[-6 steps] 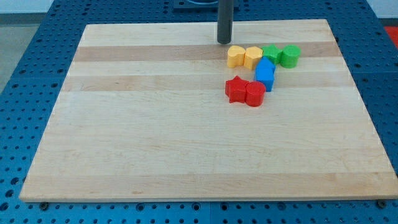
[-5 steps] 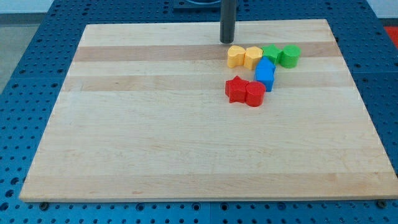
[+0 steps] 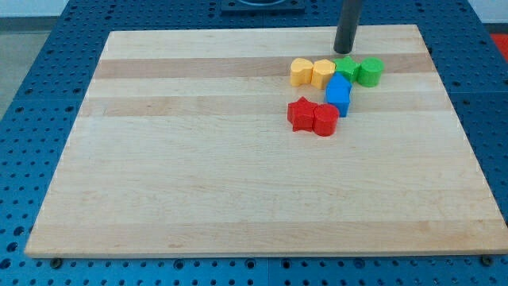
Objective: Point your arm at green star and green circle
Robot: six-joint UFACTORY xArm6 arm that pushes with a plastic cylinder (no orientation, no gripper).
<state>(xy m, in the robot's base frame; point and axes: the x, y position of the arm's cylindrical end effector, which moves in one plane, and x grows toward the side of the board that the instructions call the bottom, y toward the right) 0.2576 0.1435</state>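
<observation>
The green star [image 3: 346, 67] and the green circle [image 3: 370, 71] sit side by side near the view's top right of the wooden board [image 3: 198, 175]. My tip [image 3: 345, 51] rests on the board just above the green star, close to it, and up-left of the green circle. The rod rises out of the view's top.
Two yellow blocks [image 3: 301, 71] [image 3: 323, 72] lie left of the green star. A blue block [image 3: 339, 94] lies below the star. A red star [image 3: 302, 114] and a red round block [image 3: 325, 121] touch each other lower down. A blue pegboard [image 3: 32, 95] surrounds the board.
My tip has moved to the view's right along the top of the board, from above the yellow blocks to just above the green star. The blocks have not moved.
</observation>
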